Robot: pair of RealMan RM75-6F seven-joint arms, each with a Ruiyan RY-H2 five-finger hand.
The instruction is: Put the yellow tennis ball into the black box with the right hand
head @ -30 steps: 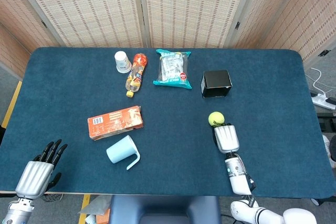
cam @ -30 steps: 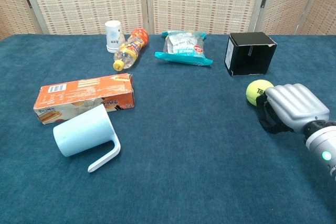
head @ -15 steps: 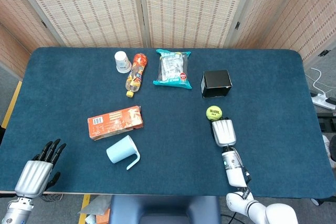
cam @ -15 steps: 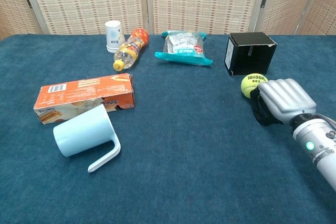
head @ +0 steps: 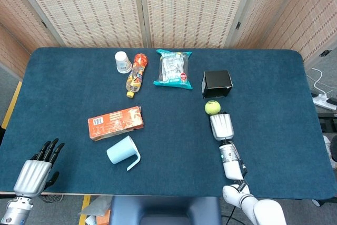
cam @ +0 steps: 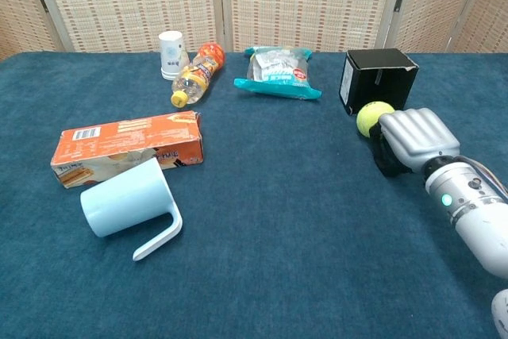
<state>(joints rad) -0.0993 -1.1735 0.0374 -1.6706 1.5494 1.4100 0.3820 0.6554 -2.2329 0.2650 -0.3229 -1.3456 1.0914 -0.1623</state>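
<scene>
The yellow tennis ball lies on the blue cloth just in front of the black box, very close to its near side. My right hand is palm down directly behind the ball. Its dark fingers curl downward and touch the ball without enclosing it. My left hand hangs at the table's near left corner, fingers spread and holding nothing; it shows only in the head view.
A pale blue mug lies on its side beside an orange carton. At the back lie a teal snack bag, a drink bottle and a white cup.
My right hand has slid forward toward the black box, and the ball has rolled ahead of it until it is nearly against the box. The left hand has barely moved.
</scene>
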